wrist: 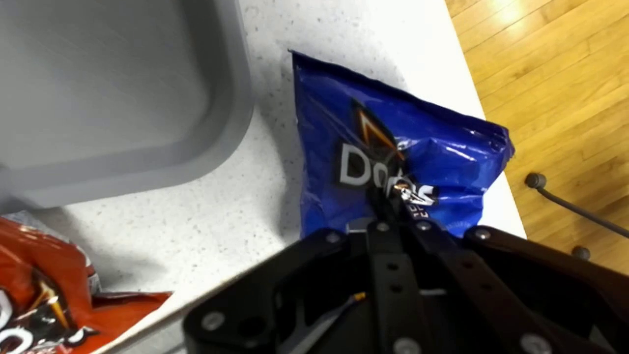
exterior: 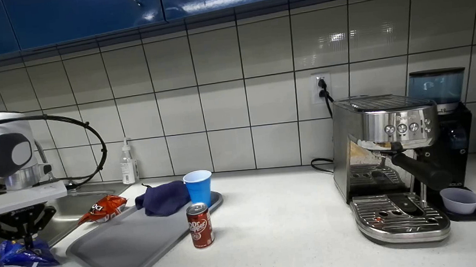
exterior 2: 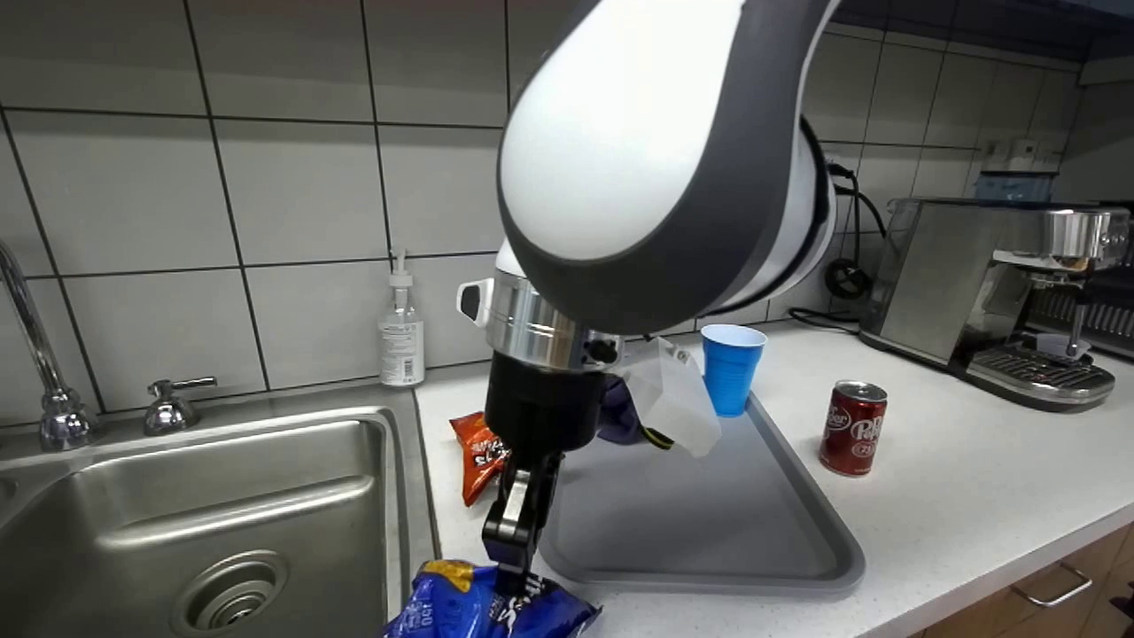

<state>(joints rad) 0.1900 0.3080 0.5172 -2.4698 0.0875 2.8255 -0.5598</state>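
Observation:
My gripper (wrist: 390, 199) is closed with its fingertips together on the middle of a blue Doritos bag (wrist: 437, 147), pinching and creasing it. In both exterior views the gripper (exterior: 29, 245) (exterior 2: 512, 576) points down at the blue bag (exterior: 12, 255) (exterior 2: 447, 611), between the sink and the tray. I cannot tell whether the bag rests on the counter or hangs just above it. An orange-red Doritos bag (exterior: 107, 208) lies by the sink's edge; it also shows in the wrist view (wrist: 54, 260). A grey tray (exterior: 132, 243) lies beside both bags, its corner (wrist: 216, 147) close to the blue bag.
A dark blue cloth (exterior: 164, 200) and a blue cup (exterior: 199, 187) stand at the tray's far end. A red Dr Pepper can (exterior: 200, 227) stands beside the tray. The sink (exterior 2: 266, 496), a soap bottle (exterior 2: 401, 328) and an espresso machine (exterior: 388, 160) are around.

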